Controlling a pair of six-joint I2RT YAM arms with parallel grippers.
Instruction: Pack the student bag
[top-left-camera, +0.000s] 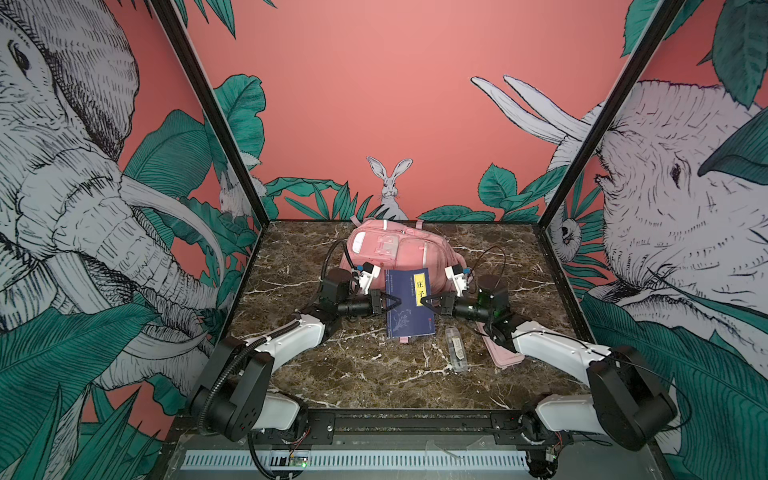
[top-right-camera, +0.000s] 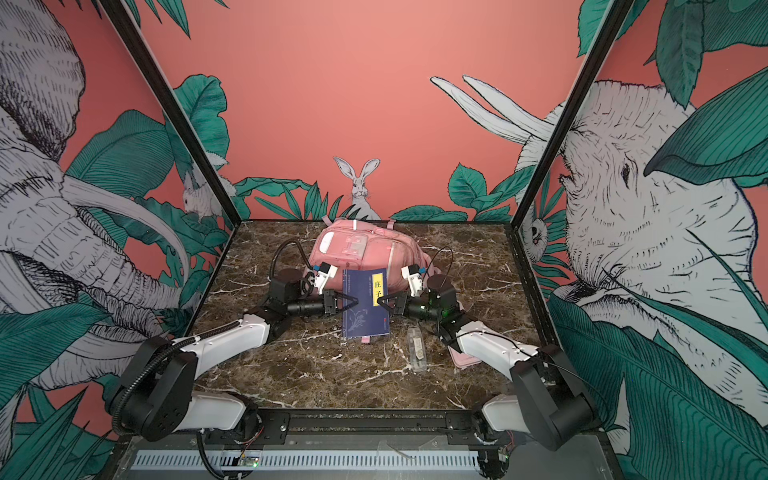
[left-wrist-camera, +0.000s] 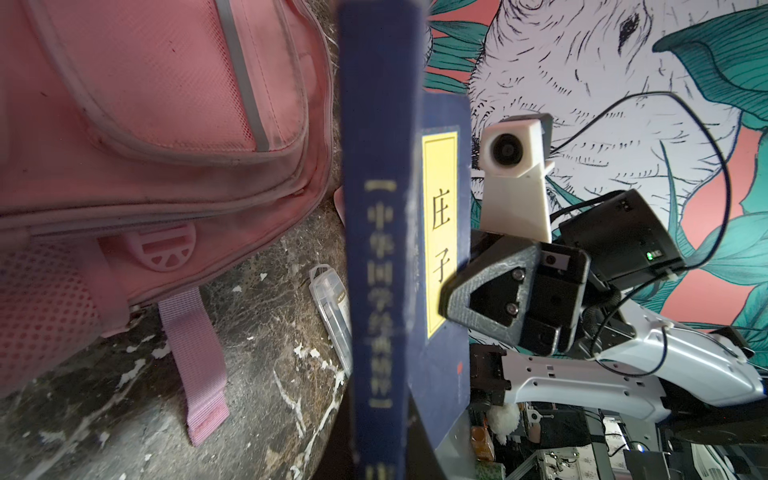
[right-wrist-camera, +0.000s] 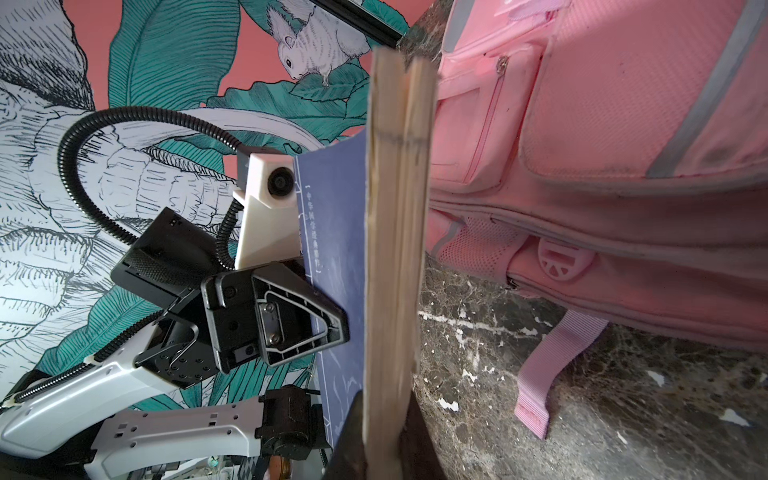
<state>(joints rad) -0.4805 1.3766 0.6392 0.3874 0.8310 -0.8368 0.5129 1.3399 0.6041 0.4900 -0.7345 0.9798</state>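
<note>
Both arms hold the blue book (top-left-camera: 409, 320) just in front of the student bag (top-left-camera: 390, 249), which lies at rear centre of the marble table (top-left-camera: 332, 374). The left gripper (top-left-camera: 395, 300) is clamped on the spine edge and the right gripper (top-left-camera: 424, 300) is closed on the page edge. The book's lower edge may be clear of the table; hard to tell. A clear case (top-left-camera: 456, 349) lies near the right arm.

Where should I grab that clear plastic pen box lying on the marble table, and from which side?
Pinch the clear plastic pen box across its narrow width at mid-length, coming straight down from above. It lies flat on the brown marble table, long and slim, with both long sides free.
</note>
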